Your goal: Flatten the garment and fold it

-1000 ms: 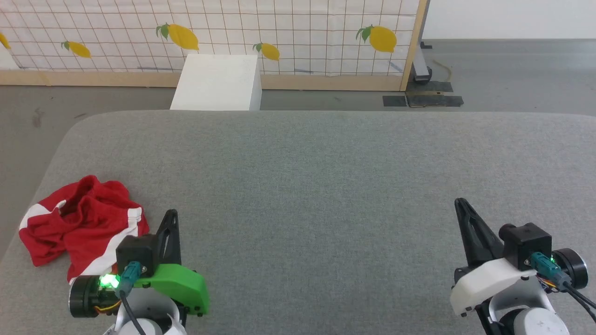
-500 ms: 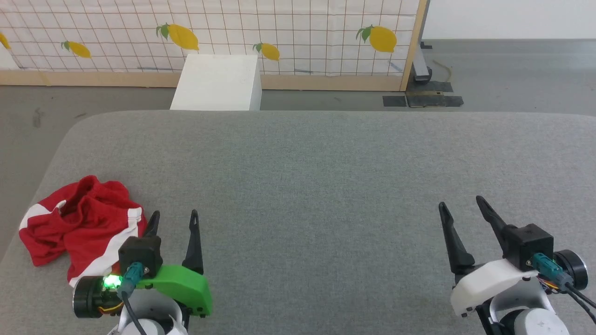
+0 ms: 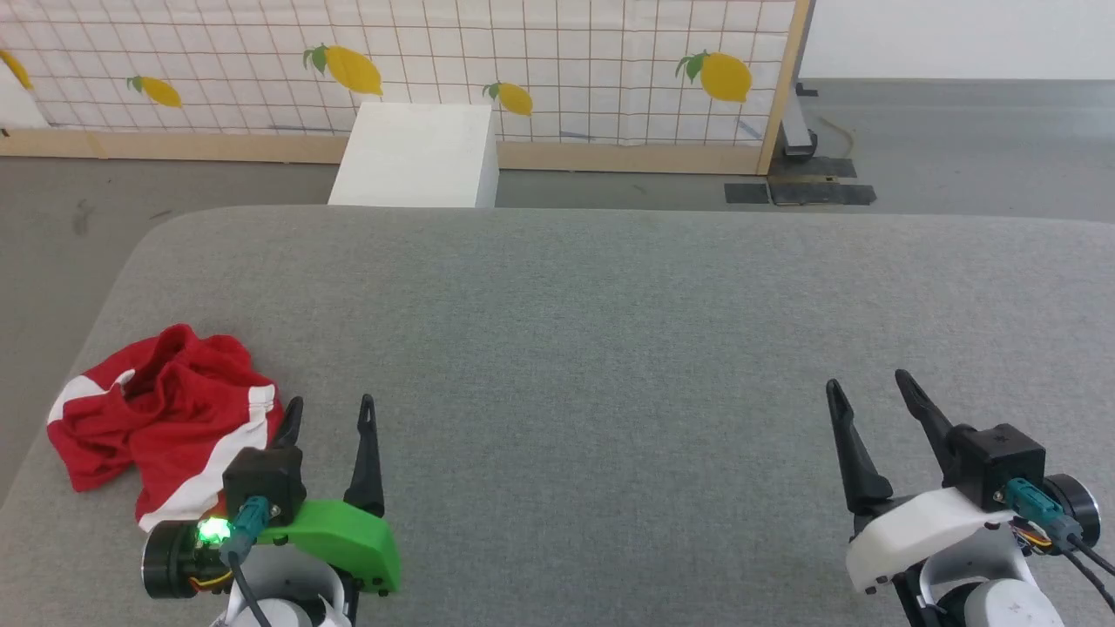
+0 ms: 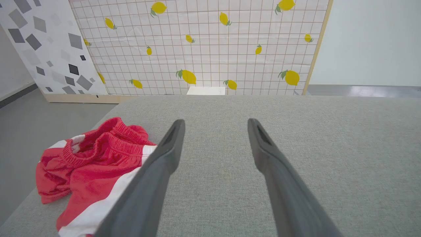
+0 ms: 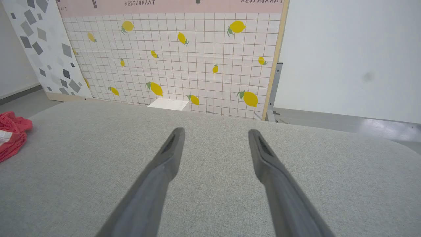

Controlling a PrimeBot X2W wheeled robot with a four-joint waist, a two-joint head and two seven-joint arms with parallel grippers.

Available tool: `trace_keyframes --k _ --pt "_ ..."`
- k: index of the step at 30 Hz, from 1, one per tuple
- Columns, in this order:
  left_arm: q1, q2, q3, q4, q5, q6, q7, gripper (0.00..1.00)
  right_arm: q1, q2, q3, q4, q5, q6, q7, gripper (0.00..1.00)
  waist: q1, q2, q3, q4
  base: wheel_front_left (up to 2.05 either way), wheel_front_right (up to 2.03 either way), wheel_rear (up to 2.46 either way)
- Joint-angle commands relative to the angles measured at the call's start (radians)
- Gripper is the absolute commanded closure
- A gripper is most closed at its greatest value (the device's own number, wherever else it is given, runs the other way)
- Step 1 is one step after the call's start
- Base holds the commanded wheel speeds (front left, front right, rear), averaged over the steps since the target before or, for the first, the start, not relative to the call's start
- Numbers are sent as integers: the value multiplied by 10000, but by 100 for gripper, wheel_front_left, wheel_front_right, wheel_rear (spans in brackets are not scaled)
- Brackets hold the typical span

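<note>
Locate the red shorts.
In the head view the garment lies crumpled at the near-left corner of the grey surface, just left of the left gripper.

Light is even, bright and diffuse in all views; your shadows on the grey cushion (image 3: 557, 348) are faint and soft-edged. Pale glare sits on the floor (image 5: 381, 126) in the right wrist view. Both wrist views bow outward: the lemon panel (image 4: 204, 49) leans at its sides. Toward the bottom edge the fingers (image 5: 141, 204) go soft. The green lamp (image 3: 206, 529) blooms white at its core
</note>
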Motion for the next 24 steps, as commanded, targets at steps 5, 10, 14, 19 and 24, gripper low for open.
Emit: trace_keyframes --k 5,10,14,19,24 --pt "18 -4 10 85 -187 72 -200 0 93 2 -23 120 169 -3 -199 0 0 0 -5 214 0 0 0" --pt "31 -7 28 128 -273 102 -305 0 113 2 -4 206 265 -3 -305 0 0 0 -12 453 0 0 0" --pt "53 -9 46 163 -347 128 -387 0 147 2 -10 271 312 -4 -387 0 0 0 -19 669 0 0 0" --pt "82 -12 45 207 -435 155 -491 0 176 2 -15 364 397 -4 -492 0 0 0 -18 980 0 0 0" --pt "128 -15 38 248 -524 195 -591 0 207 3 -15 448 482 -5 -593 0 0 0 -17 1289 0 0 0"
